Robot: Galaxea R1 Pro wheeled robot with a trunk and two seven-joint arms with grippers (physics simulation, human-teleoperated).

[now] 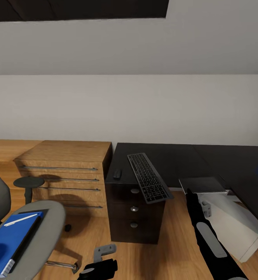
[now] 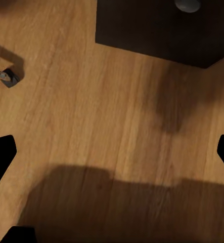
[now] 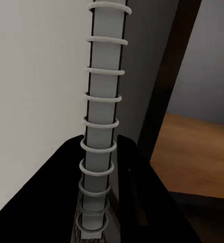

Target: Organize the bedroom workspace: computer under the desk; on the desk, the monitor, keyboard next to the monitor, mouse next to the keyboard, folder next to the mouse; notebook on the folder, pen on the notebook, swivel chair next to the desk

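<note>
Right gripper is clamped on the spine end of one notebook. In the right wrist view the spiral binding runs straight away from the fingers, and I count about ten white rings along it. From the head view that notebook sits flat at the end of the right arm, over the front edge of the desk, just to the right of the keyboard. Whether it's actually resting on the desktop or held just above it, I can't tell.

Left gripper hangs low over the wooden floor with its two dark fingertips spread wide and nothing between them. One chair caster pokes in at the edge of that shot.

On the desk there's one keyboard, lying diagonally with its near corner sticking out past the front edge above the drawers. One small black mouse is on the desktop just left of it. The drawer column shows three silver knobs, stacked vertically.

One white computer sits under the desk, on the right.

Off to the left, the swivel chair holds one blue folder with one pen lying on top of it. Behind that is a light wooden drawer chest with four long bar handles, touching the desk's left side.
</note>
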